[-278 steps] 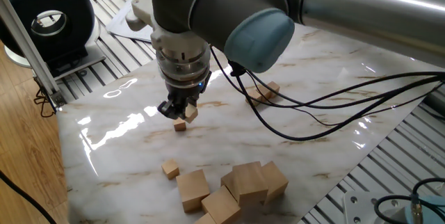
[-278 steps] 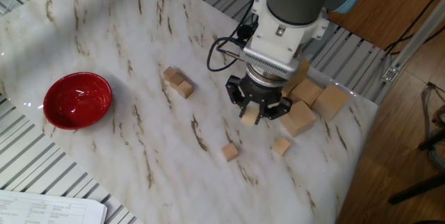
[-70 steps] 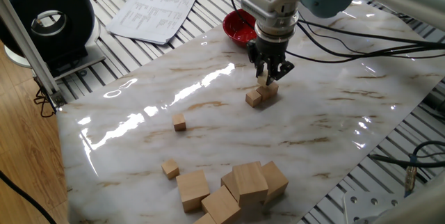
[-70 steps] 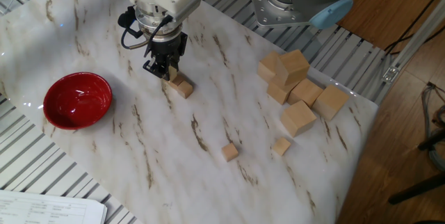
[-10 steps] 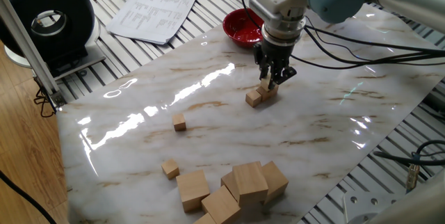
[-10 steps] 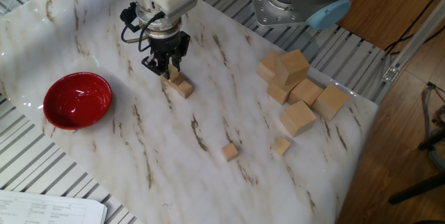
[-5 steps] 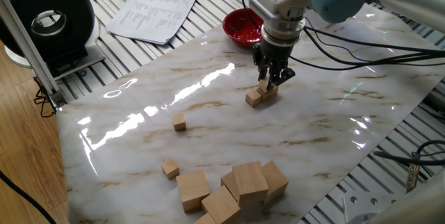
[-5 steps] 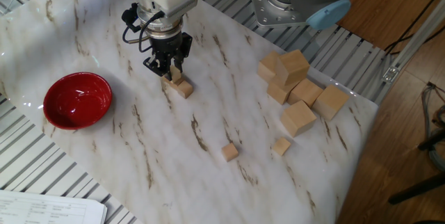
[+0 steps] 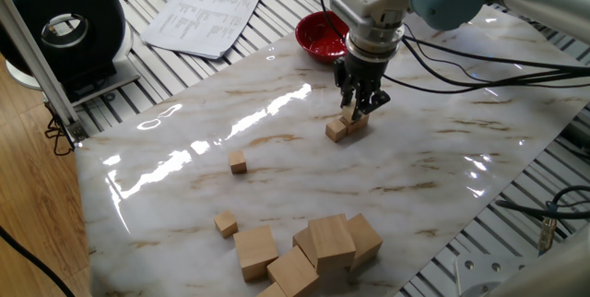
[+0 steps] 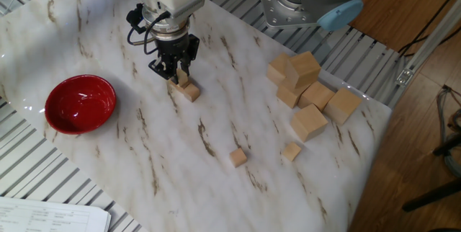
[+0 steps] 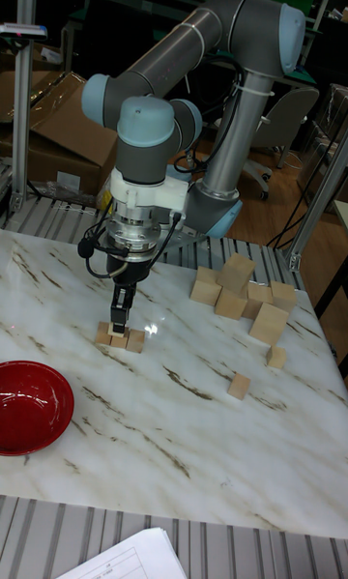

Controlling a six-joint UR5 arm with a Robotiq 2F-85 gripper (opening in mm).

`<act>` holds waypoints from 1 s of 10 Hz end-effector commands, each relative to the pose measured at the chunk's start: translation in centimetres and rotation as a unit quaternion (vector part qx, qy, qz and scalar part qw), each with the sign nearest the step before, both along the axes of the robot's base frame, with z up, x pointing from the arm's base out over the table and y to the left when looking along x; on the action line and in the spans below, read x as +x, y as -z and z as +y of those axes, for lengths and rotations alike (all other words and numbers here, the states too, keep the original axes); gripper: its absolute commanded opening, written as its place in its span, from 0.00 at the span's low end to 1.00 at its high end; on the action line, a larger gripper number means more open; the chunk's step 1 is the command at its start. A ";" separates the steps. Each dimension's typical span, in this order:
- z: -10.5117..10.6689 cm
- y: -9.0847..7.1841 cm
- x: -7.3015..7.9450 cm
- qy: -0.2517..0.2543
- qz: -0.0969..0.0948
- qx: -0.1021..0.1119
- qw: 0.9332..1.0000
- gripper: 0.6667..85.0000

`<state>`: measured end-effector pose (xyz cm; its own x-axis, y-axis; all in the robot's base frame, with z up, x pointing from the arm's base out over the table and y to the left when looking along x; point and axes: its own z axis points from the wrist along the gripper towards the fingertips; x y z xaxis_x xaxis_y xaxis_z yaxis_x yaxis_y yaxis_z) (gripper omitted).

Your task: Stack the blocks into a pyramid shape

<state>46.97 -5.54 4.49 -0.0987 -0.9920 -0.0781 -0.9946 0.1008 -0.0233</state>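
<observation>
We see the tool [image 9: 361, 111] pointing straight down over a short row of small blocks [image 9: 344, 127] on the marble table [image 9: 184, 163], near the side where a red bowl [image 10: 80, 103] sits. Its fingers [image 11: 118, 305] are clamped on one small block [image 11: 117, 329], which sits on top of the row, on the middle block. In the tall fixed view the row [image 11: 120, 338] looks like three cubes side by side, touching one another; in the other fixed view the tool [image 10: 176, 76] hides part of the row and we can make out only two [image 10: 185, 91].

Two more small blocks lie loose on the table, well apart from the row. One [image 10: 238, 158] rests alone near the middle of the table and the other [image 10: 292, 151] sits just beside a heap of big wooden cubes [image 10: 310, 91]. In one fixed view these are the single cube [image 9: 239, 162] and the one [image 9: 226, 223] next to the heap [image 9: 309, 248].

The bowl [image 9: 319, 36] stands at the table's edge, apart from the row. Beyond it a sheet of printed paper [image 9: 204, 15] lies on the slatted frame.
</observation>
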 end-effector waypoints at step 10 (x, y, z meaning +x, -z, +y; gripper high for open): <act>-0.6 -0.1 -0.4 -0.001 0.010 -0.004 1.000 0.11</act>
<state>46.48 -6.16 4.41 -0.0926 -0.9939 -0.0606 -0.9957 0.0930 -0.0049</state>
